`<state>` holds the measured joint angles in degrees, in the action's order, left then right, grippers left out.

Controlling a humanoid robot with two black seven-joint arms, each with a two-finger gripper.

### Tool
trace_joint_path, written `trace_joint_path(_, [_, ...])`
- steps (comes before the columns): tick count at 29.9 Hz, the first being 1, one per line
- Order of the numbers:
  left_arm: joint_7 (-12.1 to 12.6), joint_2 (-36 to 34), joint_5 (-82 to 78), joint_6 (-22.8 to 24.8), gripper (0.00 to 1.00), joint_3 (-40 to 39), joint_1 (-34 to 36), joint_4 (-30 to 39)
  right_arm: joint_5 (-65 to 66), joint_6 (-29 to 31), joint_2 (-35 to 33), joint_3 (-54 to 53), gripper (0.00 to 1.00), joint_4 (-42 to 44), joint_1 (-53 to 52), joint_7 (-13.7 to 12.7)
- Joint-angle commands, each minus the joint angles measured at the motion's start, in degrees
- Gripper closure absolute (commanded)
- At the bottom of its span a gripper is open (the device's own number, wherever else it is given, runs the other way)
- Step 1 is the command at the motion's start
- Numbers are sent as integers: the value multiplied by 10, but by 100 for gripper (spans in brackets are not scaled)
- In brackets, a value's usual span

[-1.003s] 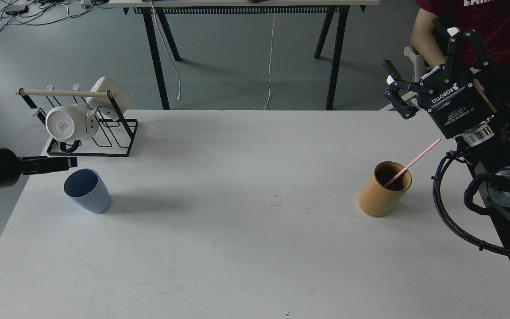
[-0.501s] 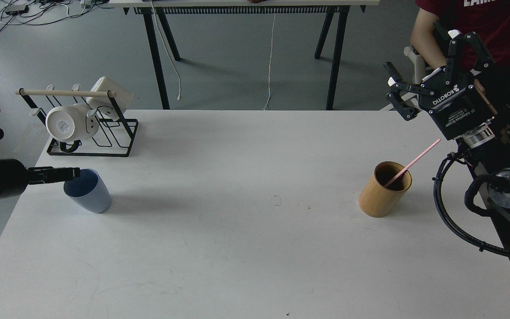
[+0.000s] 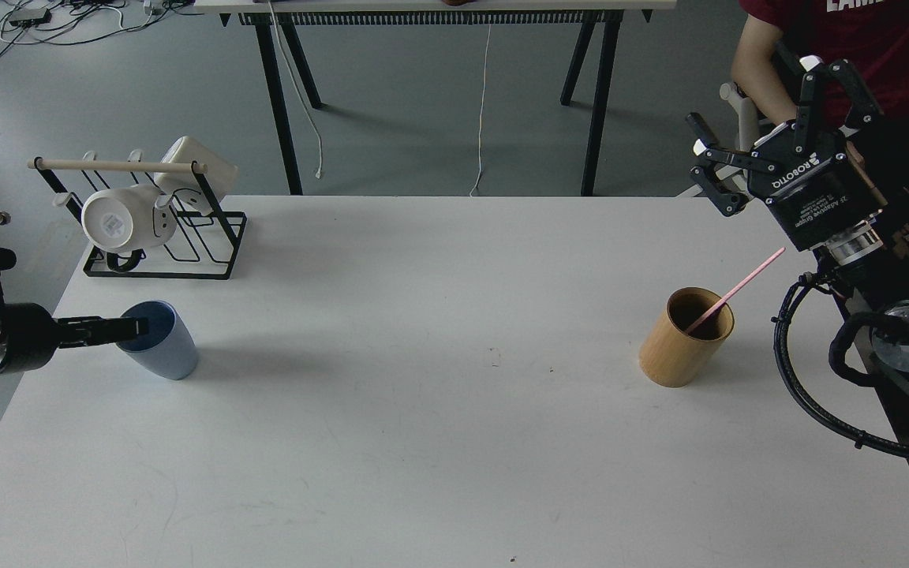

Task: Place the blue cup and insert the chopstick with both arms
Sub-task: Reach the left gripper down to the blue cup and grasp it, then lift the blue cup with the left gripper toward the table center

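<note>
Standing upright near the left edge of the white table (image 3: 439, 442), the small light-blue tapered plastic cup (image 3: 161, 343) has the left gripper (image 3: 132, 327) reaching in from the left, its dark tip over the cup's rim; whether its fingers are apart or together cannot be told. Behind the cup sits a black wire rack (image 3: 162, 229) holding white mugs (image 3: 119, 219). Well to the right, a thin pink-red chopstick (image 3: 735, 290) leans in a tan wooden cylindrical cup (image 3: 683, 339). Beyond it, the right gripper (image 3: 758, 118) hangs raised with its fingers spread wide, empty.
</note>
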<state>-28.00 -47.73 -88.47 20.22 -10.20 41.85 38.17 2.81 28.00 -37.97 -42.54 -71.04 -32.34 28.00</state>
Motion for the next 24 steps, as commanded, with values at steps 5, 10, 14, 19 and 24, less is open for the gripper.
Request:
trace_joint_path(5, [0, 4, 0, -34, 26, 0, -1, 0, 0, 0, 0, 1, 3, 0, 0, 0])
trace_joint_path(10, [0, 8, -4, -35, 36, 0, -11, -20, 0, 0, 0, 0, 3, 0, 2, 0])
trace_joint_path(14, [0, 12, -3, -36, 60, 0, -15, -27, 0, 0, 0, 0, 3, 1, 3, 0])
trace_joint_path(19, [0, 16, 0, -51, 84, 0, -16, -28, 0, 0, 0, 1, 3, 1, 4, 0])
trace_joint_path(24, [0, 17, 0, -54, 93, -1, -15, -27, 0, 0, 0, 0, 3, 1, 9, 0])
